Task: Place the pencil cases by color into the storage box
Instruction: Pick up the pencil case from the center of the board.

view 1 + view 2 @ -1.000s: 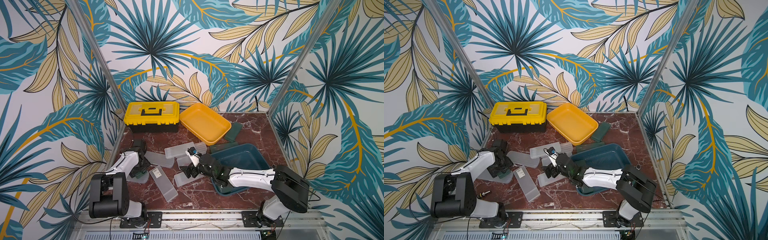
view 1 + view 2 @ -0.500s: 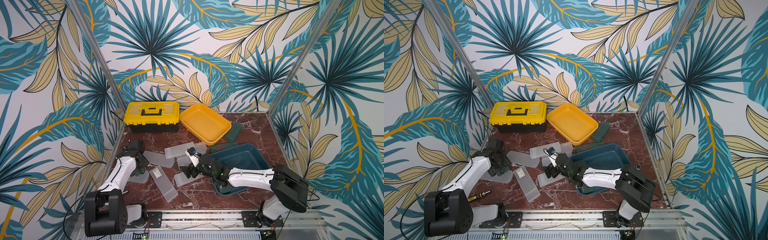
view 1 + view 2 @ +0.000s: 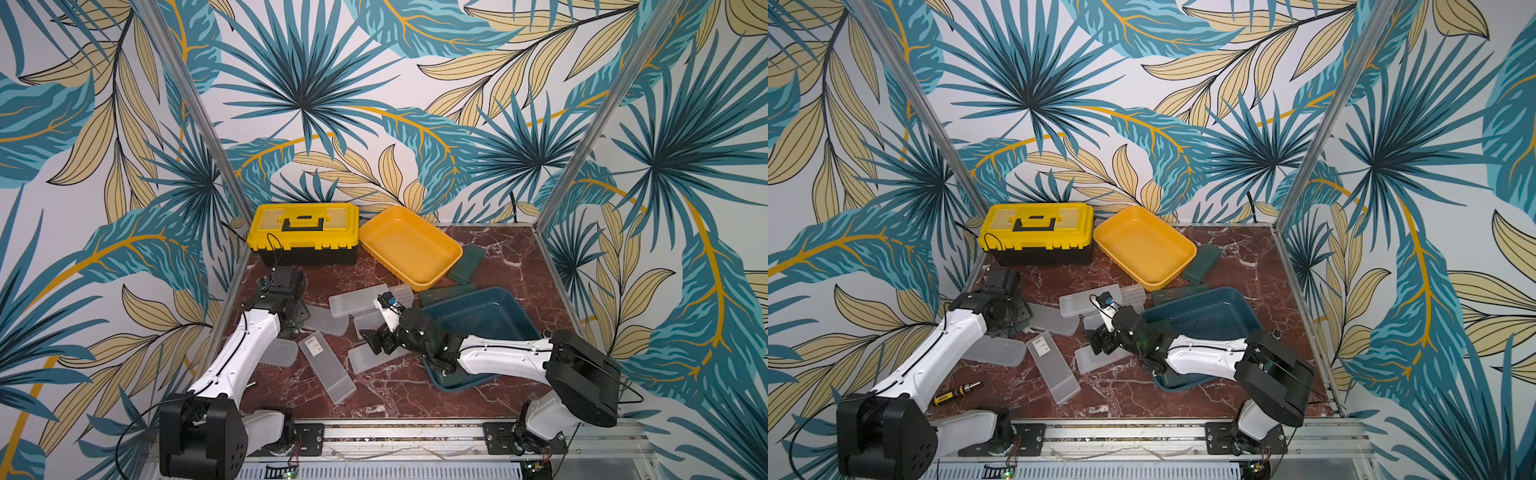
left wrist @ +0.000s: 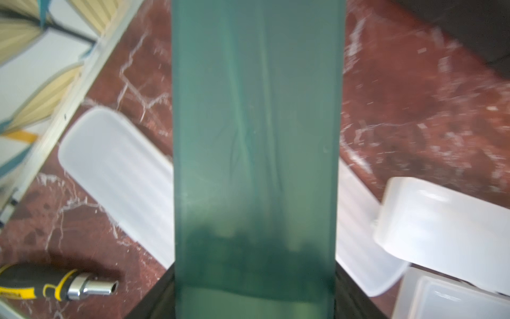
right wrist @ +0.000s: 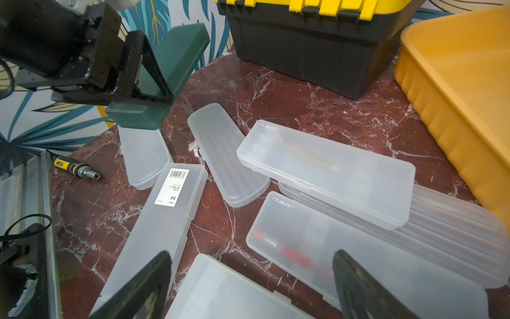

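Right wrist view shows the left gripper (image 5: 143, 94) clamped across a dark green pencil case (image 5: 182, 55), holding it tilted above the red marble table (image 5: 276, 91). The case's low end hangs over a frosted white case (image 5: 143, 157); whether the two touch I cannot tell. A yellow-and-black screwdriver (image 5: 77, 168) lies on the marble nearby. The right gripper (image 5: 248, 287) has its fingers wide apart with nothing between them, low over a cluster of frosted cases, among them the barcode-sticker case (image 5: 165, 221) and two cases marked "nusign" (image 5: 325, 171).

Left wrist view is filled down its middle by the held green case.

In a top view the left gripper sits centre-left of the frame, in front of the yellow toolbox (image 3: 303, 232). The right gripper is just below centre, beside the left edge of the teal tray (image 3: 478, 316). Another dark green case (image 3: 465, 262) lies against the right side of the yellow tray (image 3: 409, 249), right of centre. A third (image 3: 446, 291) lies between the two trays.
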